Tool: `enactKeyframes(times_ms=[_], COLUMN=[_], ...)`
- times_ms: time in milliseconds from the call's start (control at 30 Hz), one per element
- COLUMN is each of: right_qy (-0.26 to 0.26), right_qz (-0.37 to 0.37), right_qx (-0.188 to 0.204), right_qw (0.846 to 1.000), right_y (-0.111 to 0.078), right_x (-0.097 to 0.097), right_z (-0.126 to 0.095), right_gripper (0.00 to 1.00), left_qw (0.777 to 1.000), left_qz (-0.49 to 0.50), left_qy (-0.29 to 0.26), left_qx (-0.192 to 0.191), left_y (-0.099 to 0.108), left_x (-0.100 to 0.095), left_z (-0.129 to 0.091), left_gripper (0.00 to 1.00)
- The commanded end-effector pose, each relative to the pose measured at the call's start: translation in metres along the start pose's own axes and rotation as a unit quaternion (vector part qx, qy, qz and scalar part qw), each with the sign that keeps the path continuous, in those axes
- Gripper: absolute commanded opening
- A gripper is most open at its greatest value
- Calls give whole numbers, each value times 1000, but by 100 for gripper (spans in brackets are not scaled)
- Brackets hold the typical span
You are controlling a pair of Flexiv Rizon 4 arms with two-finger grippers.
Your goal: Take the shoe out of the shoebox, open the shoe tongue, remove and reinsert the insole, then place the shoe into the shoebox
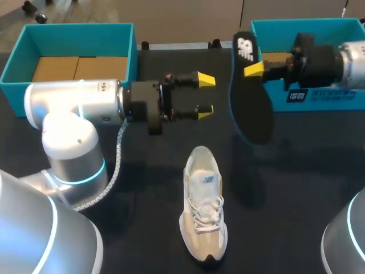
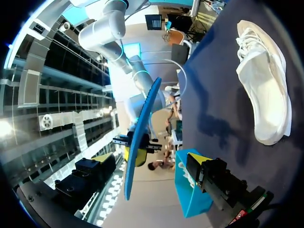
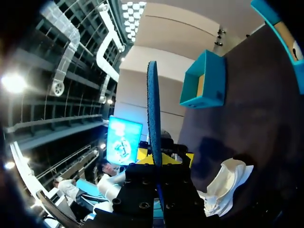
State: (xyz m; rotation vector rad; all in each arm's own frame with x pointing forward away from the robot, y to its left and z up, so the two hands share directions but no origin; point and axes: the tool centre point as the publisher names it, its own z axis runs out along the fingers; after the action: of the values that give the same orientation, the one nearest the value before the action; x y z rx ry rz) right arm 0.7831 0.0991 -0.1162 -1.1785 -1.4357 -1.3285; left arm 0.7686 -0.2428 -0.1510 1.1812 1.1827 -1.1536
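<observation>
Right end effector (image 1: 255, 69): clenched on the insole (image 1: 251, 108), held roughly flat in the air, upper right of centre.
Left end effector (image 1: 205, 94): released, empty, mid-frame beside the insole.
Shoe (image 1: 203, 214): on the tabletop (image 1: 296, 188), lower centre, well below the insole.
Progress: shoe unboxed, insole out; reinsertion and boxing remain.
Around: shoebox (image 1: 319, 25) upper right; teal box (image 1: 74, 31) upper left.
Obstruction: left end effector likely crowds the descent.

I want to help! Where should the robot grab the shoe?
Probably across the shoe at its middle, from straight above: it stands upright on its sole, both sides free. The left gripper is open; the right gripper holds the insole.
</observation>
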Motion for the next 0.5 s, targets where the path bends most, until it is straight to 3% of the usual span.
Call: enactKeyframes(times_ms=[33,500], right_qy=[-14,-26], right_qz=[21,38], right_qx=[5,5], right_qw=[1000,999], right_y=[13,12], right_x=[-11,-19], right_z=[20,23], right_gripper=[0,0], left_qw=[1000,1000], left_qz=[2,12], left_qy=[4,12], left_qx=[-13,-14], left_y=[-3,-4], left_x=[2,1], left_z=[10,10], left_gripper=[100,100])
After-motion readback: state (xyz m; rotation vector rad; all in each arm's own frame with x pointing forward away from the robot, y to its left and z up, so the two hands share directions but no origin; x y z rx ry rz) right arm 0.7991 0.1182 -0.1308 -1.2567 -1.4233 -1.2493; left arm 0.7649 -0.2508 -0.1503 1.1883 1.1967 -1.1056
